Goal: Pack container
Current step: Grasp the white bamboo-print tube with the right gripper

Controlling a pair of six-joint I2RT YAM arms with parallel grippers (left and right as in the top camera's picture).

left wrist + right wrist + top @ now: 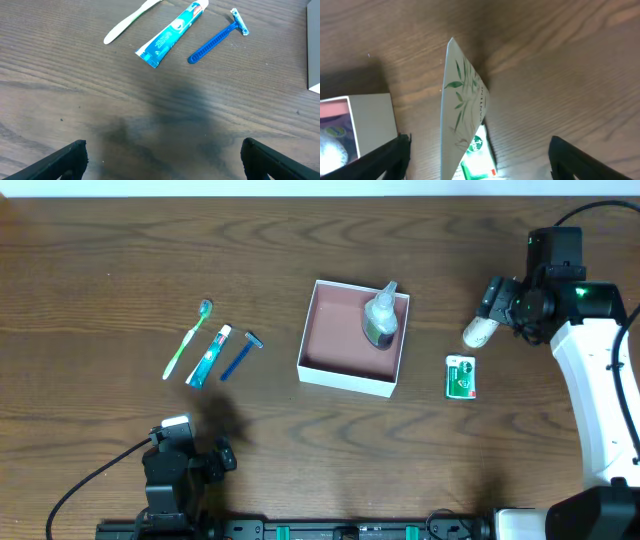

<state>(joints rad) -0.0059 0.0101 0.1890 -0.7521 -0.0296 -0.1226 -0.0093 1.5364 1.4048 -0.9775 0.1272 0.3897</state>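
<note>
The container (pixel 318 367) is a square, shallow white box with a pink-brown inside, at the table's middle. A clear bottle (pixel 380 319) lies in its far right corner. A toothbrush (pixel 188 338), a toothpaste tube (pixel 208 357) and a blue razor (pixel 240 354) lie to its left. A white tube with green leaves (pixel 480 332) and a green-and-white packet (pixel 460 376) lie to its right. My right gripper (pixel 490 308) is open over the white tube (pixel 462 100), with the fingers wide on either side. My left gripper (pixel 195 463) is open and empty near the front edge.
The left wrist view shows the toothpaste (pixel 172 34), the razor (pixel 217 39) and the toothbrush handle (pixel 127 22) ahead of my left gripper (pixel 162 155). The right wrist view shows the container's corner (pixel 370 120) at left and the packet (pixel 477 152) behind the tube.
</note>
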